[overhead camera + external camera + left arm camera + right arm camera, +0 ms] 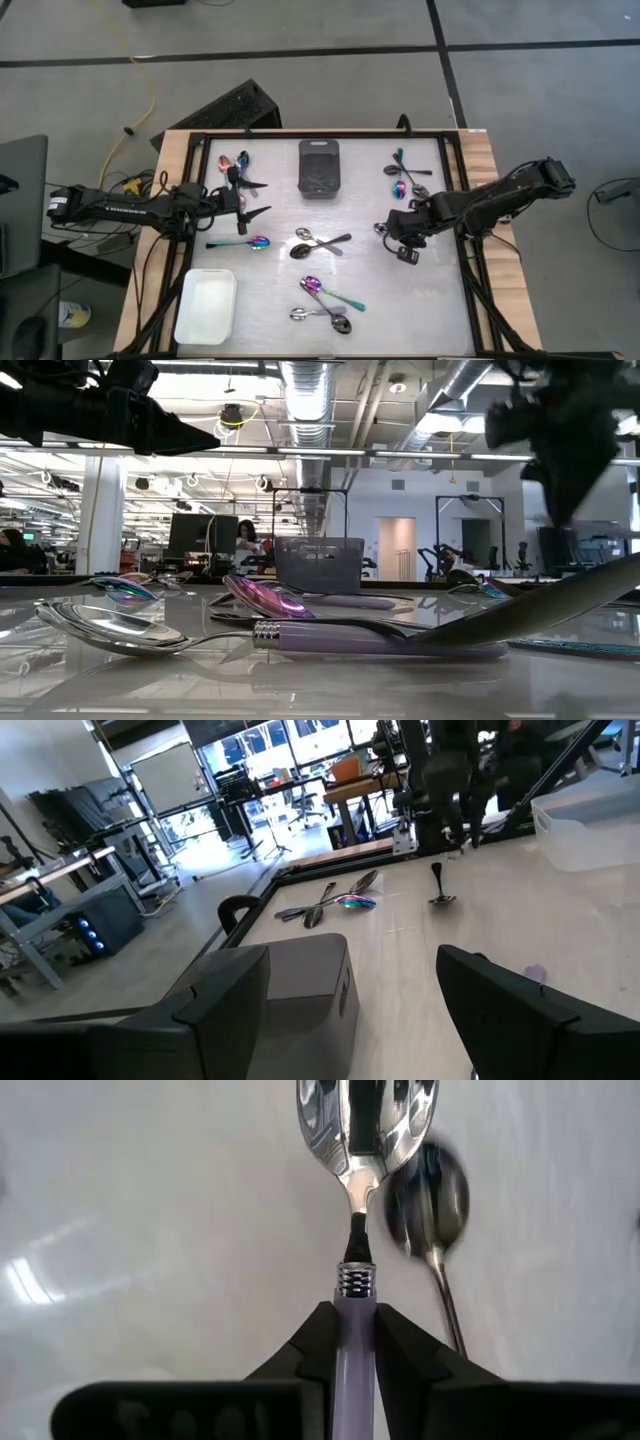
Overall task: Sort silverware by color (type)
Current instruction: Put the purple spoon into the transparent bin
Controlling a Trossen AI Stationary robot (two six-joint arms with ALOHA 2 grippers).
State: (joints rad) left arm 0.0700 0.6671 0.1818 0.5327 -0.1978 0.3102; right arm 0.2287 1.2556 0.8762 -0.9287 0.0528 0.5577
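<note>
While right hand (355, 1342) grips spoon (355, 1295), left hand (252, 198) agape

A lilac handle (354, 1342) with a silver bowl is clamped in the dark right tool (352, 1342); a white tray (206, 306) and black bin (319, 168) are seen on the pale desk (420, 300).

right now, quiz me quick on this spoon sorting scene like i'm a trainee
1. True or false: the right gripper has its jaws shut on a lilac-handled spoon.
2. On the table, the white tray lies on: A) the left arm's side, B) the right arm's side, C) the middle, between the arms.
3. Fill in: the jaws of the left gripper stand ____.

Key: 1 true; 2 A; 3 open.
</note>
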